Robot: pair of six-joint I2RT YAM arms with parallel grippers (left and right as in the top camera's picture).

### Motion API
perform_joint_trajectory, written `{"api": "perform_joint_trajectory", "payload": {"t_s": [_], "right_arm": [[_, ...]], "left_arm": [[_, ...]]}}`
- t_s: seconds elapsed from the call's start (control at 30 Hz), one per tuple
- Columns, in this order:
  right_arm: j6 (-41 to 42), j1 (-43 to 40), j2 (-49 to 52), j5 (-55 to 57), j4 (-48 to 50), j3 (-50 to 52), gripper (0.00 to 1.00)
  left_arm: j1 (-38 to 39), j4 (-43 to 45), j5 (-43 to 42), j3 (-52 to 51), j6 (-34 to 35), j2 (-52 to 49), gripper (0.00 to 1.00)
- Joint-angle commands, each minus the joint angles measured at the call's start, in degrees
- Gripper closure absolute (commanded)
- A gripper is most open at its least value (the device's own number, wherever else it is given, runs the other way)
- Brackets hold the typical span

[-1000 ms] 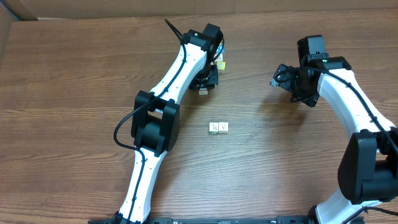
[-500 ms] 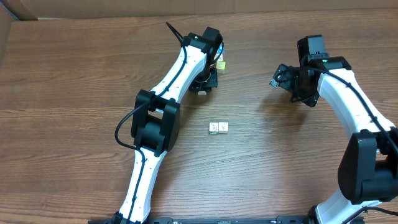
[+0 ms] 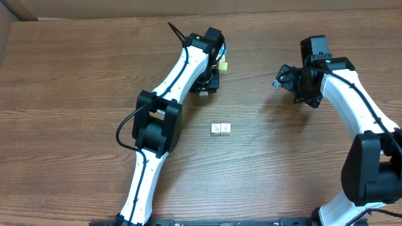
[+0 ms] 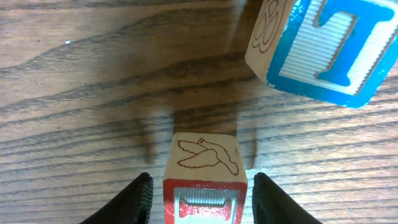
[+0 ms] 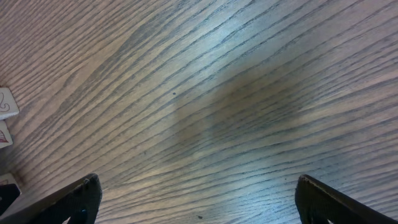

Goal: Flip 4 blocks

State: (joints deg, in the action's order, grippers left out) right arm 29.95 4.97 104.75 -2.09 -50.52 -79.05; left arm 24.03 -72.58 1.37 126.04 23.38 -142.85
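Left gripper [image 4: 200, 193] — released, jaws just widened off the red-framed bird block [image 4: 202, 155], now standing free between them toward the far edge of the table [image 3: 75, 75] — one flip likely done, more to follow.

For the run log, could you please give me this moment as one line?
left gripper: open, straddling bird block | right gripper: open above table | two blocks: side by side, unheld
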Motion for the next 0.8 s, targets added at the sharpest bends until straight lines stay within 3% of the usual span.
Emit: {"api": "perform_joint_trajectory", "payload": {"t_s": [0.0,0.33,0.77], "right_arm": [[-0.22,-0.13,-0.17,0.52,0.31,-0.63,0.0],[-0.22,-0.13,-0.17,0.52,0.31,-0.63,0.0],[-0.22,-0.13,-0.17,0.52,0.31,-0.63,0.0]], "left_arm": [[0.31,0.07,0.55,1.88,-1.16,0.13,0.59],[0.33,-2.73,0.11,6.56,-3.26,0.13,0.6],[0.52,-0.35,0.61,1.31,-3.23,0.07,0.62]]}}
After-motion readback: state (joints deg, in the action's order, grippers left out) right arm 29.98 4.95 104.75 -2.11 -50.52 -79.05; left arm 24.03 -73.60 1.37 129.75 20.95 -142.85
